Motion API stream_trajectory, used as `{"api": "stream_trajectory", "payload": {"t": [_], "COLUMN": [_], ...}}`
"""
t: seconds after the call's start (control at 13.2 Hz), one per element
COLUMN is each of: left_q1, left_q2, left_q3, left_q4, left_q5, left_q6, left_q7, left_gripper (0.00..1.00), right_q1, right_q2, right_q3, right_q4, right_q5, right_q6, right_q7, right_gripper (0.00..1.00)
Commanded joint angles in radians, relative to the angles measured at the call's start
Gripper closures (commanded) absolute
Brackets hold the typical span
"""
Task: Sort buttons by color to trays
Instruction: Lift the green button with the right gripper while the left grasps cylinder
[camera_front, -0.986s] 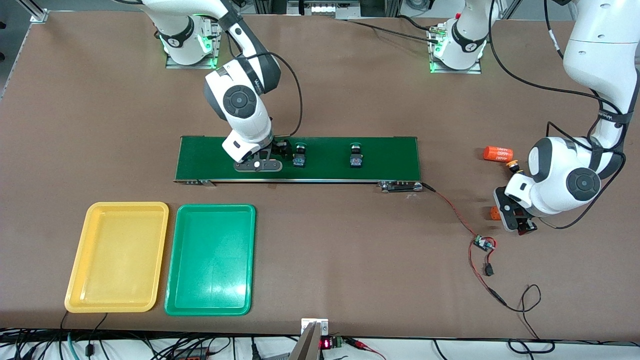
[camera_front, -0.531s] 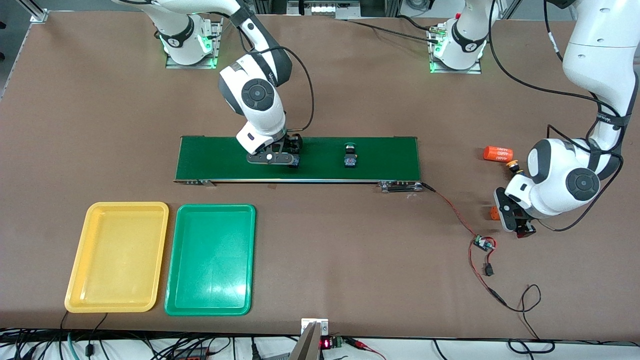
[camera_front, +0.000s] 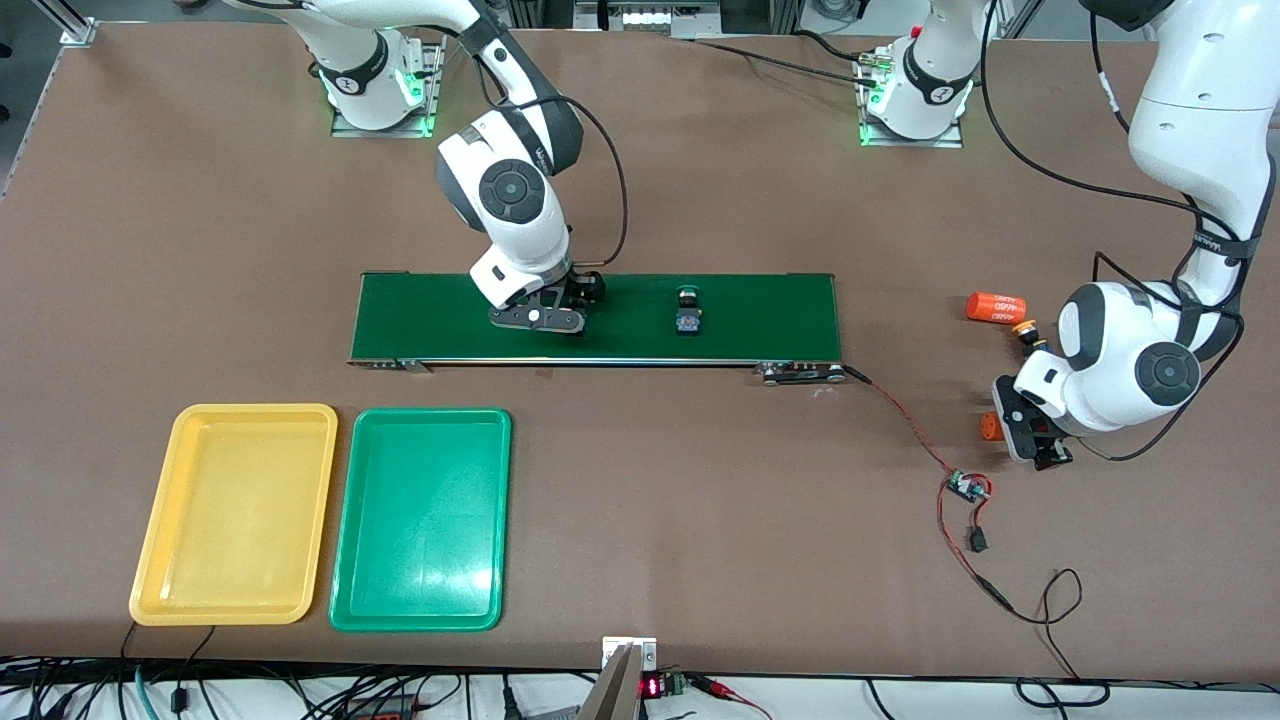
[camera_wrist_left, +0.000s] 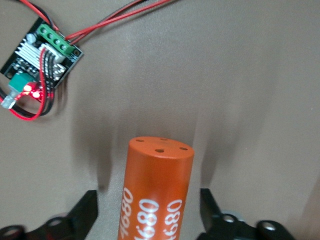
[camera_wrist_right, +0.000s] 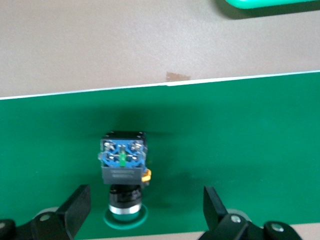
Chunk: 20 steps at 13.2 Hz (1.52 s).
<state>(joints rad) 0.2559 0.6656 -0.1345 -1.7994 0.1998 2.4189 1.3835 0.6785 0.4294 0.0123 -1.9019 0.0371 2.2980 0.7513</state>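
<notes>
Right gripper (camera_wrist_right: 145, 210) over green button (camera_wrist_right: 123, 172) on belt (camera_front: 760, 315)

Right fingers (camera_wrist_right: 75, 205) released, straddling the button; its long axis runs 12-to-6 between them in the right wrist view, cap at 6. Second button (camera_front: 687, 312) lies on the belt toward the left arm's end. Left gripper (camera_wrist_left: 147, 210) fingers parted around orange cylinder (camera_wrist_left: 157, 190), not gripping; both trays (camera_front: 420, 520) empty.

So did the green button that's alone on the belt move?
Yes. The green button slid along the conveyor belt toward the right arm's end, closer to the right gripper.
</notes>
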Motion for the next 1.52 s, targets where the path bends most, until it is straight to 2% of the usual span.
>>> {"api": "stream_trajectory", "payload": {"t": [0.0, 0.15, 0.3, 0.38, 0.46, 0.61, 0.76, 0.91, 1.06, 1.14, 1.29, 1.44], "left_q1": [0.008, 0.008, -0.003, -0.012, -0.029, -0.067, -0.087, -0.104, -0.177, -0.216, -0.279, -0.323], "left_q2": [0.005, -0.003, -0.029, -0.059, -0.093, -0.164, -0.222, -0.262, -0.293, -0.310, -0.349, -0.397], "left_q3": [-0.008, -0.008, -0.008, -0.014, -0.019, -0.045, -0.123, -0.219, -0.226, -0.226, -0.228, -0.228], "left_q4": [0.008, 0.006, 0.005, -0.018, -0.040, -0.075, -0.109, -0.110, -0.113, -0.130, -0.182, -0.240], "left_q5": [-0.002, -0.005, -0.002, 0.001, 0.001, -0.003, -0.008, -0.017, -0.095, -0.097, -0.124, -0.187], "left_q6": [0.003, 0.000, -0.010, -0.021, -0.052, -0.145, -0.240, -0.299, -0.346, -0.345, -0.339, -0.337], "left_q7": [0.028, 0.025, 0.029, 0.031, 0.031, 0.031, 0.026, 0.000, -0.069, -0.073, -0.095, -0.113], "left_gripper": [0.49, 0.82, 0.96, 0.98, 1.00, 1.00, 1.00, 1.00, 1.00, 1.00, 1.00, 1.00], "right_q1": [0.006, 0.006, 0.006, 0.007, 0.007, 0.001, -0.004, -0.002, 0.004, -0.003, -0.022, -0.057], "right_q2": [0.040, 0.052, 0.054, 0.054, 0.054, 0.054, 0.052, 0.051, 0.043, 0.031, 0.029, 0.040], "right_q3": [-0.002, -0.003, -0.003, -0.003, -0.003, -0.003, -0.003, -0.005, -0.014, -0.018, -0.049, -0.072], "right_q4": [0.018, 0.018, 0.018, 0.018, 0.018, 0.018, 0.018, 0.018, 0.023, 0.044, 0.153, 0.265], "right_q5": [0.014, 0.012, 0.009, 0.003, 0.000, 0.001, 0.001, 0.001, -0.017, -0.058, -0.137, -0.149], "right_q6": [0.040, 0.043, 0.043, 0.040, 0.040, 0.037, 0.031, 0.031, 0.028, -0.006, -0.105, -0.166], "right_q7": [0.016, 0.005, 0.003, 0.002, -0.001, -0.024, -0.024, -0.021, -0.030, -0.036, -0.068, -0.133], "right_gripper": [0.00, 0.02, 0.15, 0.25, 0.41, 0.80, 0.97, 1.00, 1.00, 1.00, 1.00, 1.00]}}
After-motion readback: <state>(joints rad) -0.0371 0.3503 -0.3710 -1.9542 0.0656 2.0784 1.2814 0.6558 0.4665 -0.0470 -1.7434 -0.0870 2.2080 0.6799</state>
